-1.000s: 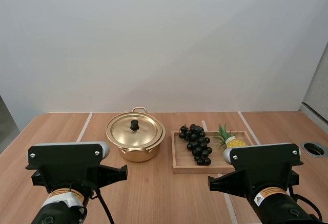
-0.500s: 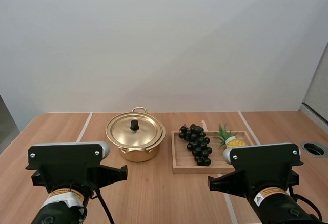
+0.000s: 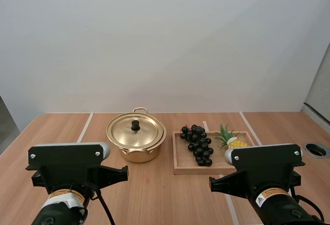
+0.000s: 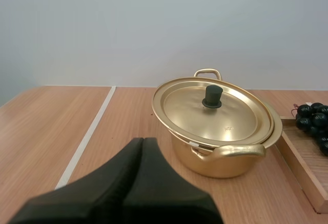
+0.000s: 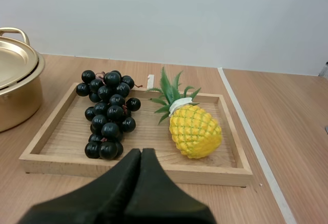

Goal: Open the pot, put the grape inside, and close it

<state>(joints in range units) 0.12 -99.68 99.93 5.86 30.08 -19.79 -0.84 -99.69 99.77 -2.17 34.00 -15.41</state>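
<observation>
A gold pot (image 3: 136,141) with its lid (image 3: 135,131) on and a black knob (image 3: 135,125) stands mid-table. To its right a bunch of dark grapes (image 3: 197,144) lies in a wooden tray (image 3: 178,163). In the left wrist view my left gripper (image 4: 143,143) is shut on nothing, a short way in front of the pot (image 4: 220,152) and its knob (image 4: 212,96). In the right wrist view my right gripper (image 5: 141,154) is shut on nothing, just before the tray's (image 5: 133,165) near rim, with the grapes (image 5: 108,113) beyond it.
A small toy pineapple (image 3: 231,140) lies in the tray to the right of the grapes, also seen beside them as pineapple (image 5: 190,126). White tape lines (image 3: 84,127) run across the wooden table. A round hole (image 3: 316,149) sits at the table's right edge.
</observation>
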